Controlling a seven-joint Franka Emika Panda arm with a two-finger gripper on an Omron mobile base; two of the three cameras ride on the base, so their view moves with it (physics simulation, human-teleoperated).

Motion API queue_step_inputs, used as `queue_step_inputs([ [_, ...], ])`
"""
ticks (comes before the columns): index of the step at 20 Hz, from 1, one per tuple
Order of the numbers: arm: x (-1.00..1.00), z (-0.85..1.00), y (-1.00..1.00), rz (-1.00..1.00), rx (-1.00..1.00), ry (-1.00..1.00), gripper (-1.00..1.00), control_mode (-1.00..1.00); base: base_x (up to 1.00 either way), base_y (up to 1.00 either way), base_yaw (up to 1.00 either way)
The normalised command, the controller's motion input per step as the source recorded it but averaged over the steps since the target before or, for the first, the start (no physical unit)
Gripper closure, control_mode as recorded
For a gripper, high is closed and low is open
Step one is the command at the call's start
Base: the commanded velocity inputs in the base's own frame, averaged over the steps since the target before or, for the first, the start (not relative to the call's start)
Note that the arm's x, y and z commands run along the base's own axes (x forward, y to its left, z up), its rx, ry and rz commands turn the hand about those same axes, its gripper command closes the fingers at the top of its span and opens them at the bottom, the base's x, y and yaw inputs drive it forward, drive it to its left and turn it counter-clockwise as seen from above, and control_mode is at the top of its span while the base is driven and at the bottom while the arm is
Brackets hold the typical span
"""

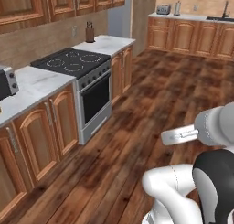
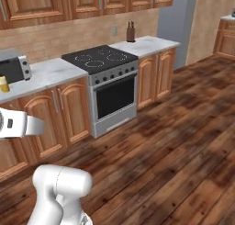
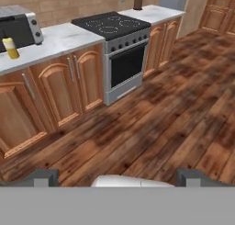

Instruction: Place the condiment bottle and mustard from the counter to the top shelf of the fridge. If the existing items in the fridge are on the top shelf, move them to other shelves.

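Marbled stone surface [image 3: 69, 38] looks smooth, cabinet fronts [image 3: 59, 88] warm wood, stove [image 2: 103, 63] top glossy black, floor [image 1: 151, 95] dark planks.

The yellow squeeze bottle of mustard [image 3: 10, 47] stands upright on the white-grey marbled stone desk [image 3: 64, 38] with brown wooden doors below. It is near the left end (its pale band shows around the middle).
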Motion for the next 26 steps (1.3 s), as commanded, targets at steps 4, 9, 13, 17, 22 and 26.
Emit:
queue_step_inputs([
  [4, 0.00, 0.00, 0.00, 0.00, 0.00, 0.00, -1.00, 1.00, 1.00, -0.01, -0.07],
  [9, 0.00, 0.00, 0.00, 0.00, 0.00, 0.00, -1.00, 1.00, 1.00, 0.00, 0.05],
  [13, 0.00, 0.00, 0.00, 0.00, 0.00, 0.00, -1.00, 1.00, 1.00, 0.41, 0.30],
  [17, 0.00, 0.00, 0.00, 0.00, 0.00, 0.00, -1.00, 1.00, 0.99, 0.72, 0.43],
  [22, 0.00, 0.00, 0.00, 0.00, 0.00, 0.00, -1.00, 1.00, 0.74, 0.80, 0.48],
  [26, 0.00, 0.00, 0.00, 0.00, 0.00, 0.00, -1.00, 1.00, 0.04, 0.34, 0.60],
])
